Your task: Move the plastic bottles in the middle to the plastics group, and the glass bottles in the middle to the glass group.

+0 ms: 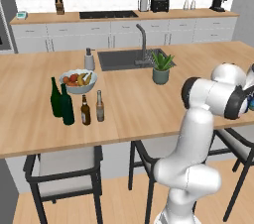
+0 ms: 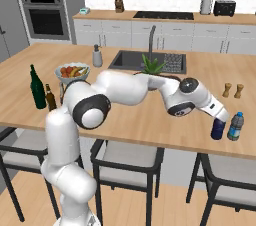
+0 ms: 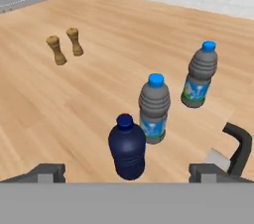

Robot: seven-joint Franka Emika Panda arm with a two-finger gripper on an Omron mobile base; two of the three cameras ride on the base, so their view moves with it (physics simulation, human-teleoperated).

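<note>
Between the pincer's (image 3: pixel 127 171) wide-spread, released fingers, the dark blue plastic bottle (image 3: pixel 127 147) stands upright on the wooden table (image 3: pixel 74 104). Just beyond it stand two grey, blue-capped bottles (image 3: pixel 154 109), with two wooden shakers (image 3: pixel 65 45) close together, farther off.

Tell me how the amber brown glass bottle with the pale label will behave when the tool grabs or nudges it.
The amber bottle stands upright, tall and slim on a narrow base, so a push near its neck would probably tip it. It looks like smooth rigid glass, likely slippery and breakable. The tan bottle and green bottles stand close beside it, so a knock could topple neighbours.
</note>
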